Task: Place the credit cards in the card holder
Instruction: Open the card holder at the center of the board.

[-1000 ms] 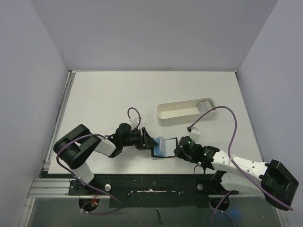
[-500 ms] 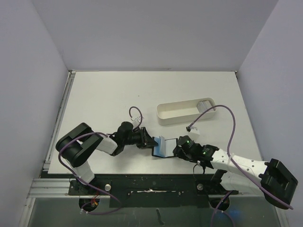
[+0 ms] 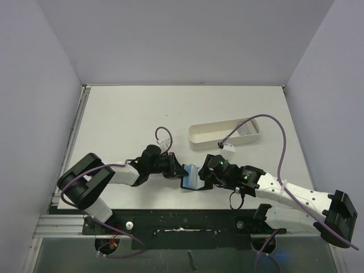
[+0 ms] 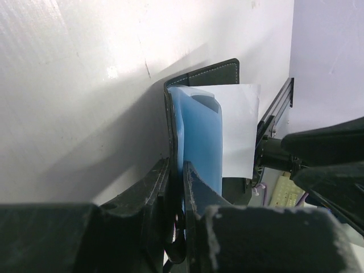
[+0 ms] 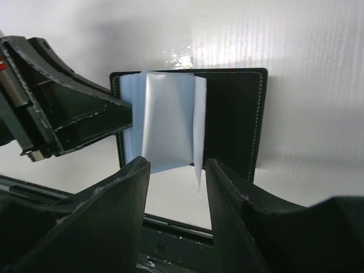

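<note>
The card holder (image 3: 190, 177) lies open on the table (image 3: 125, 114) near the front edge, between both pincers. The left gripper (image 4: 175, 170) is clamped on its left flap. A pale sleeve page of the holder stands up toward the right gripper (image 5: 177, 170), whose jaws stand apart, the page's free edge loose between them.

The left claw (image 3: 180, 169), spread wide a second ago, has been closed onto the left flap of the card holder (image 3: 192, 177). The right claw (image 3: 203, 174) has been opened, and its jaws are now parted to either side of the holder's pale sleeve page standing up. The right arm (image 3: 284, 193) has been pushed leftward, nearer the holder, and its purple cable (image 3: 267, 122) has been swung up over the white tray (image 3: 205, 139).
</note>
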Motion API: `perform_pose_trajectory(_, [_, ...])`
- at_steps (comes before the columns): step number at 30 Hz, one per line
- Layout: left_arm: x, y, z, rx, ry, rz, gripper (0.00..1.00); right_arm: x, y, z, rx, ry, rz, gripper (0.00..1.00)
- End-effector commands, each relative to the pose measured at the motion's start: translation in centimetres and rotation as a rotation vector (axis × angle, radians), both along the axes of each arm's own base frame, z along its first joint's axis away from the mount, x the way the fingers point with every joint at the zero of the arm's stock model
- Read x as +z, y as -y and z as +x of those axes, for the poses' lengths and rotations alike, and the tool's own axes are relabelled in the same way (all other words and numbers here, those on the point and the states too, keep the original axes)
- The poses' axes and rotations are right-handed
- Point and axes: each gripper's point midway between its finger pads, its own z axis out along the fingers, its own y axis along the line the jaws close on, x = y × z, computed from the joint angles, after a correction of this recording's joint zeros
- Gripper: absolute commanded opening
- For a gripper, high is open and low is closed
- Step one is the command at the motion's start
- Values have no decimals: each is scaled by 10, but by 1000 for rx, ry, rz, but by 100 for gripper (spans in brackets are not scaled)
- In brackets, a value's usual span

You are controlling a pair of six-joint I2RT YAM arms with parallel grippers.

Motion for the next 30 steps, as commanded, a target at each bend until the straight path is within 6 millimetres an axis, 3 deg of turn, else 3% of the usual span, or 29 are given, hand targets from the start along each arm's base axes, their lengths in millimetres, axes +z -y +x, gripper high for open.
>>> perform_pose_trajectory(1, [28,8,10,3,89,-26,7,28,-25,11,25,81,53,45])
perform_pose_trajectory(9, [25,5,9,28,80,14,7,7,-50,18,52,50,48,57])
perform_pose_trajectory(18, [26,5,7,33,77,12,7,-6,-66,18,91,25,68,62])
perform_pose_trajectory(25, [27,4,7,33,79,15,7,-17,-66,16,95,4,42,62])
perform_pose_trajectory(30, [26,4,7,32,78,19,7,-25,-60,15,84,-10,15,57])
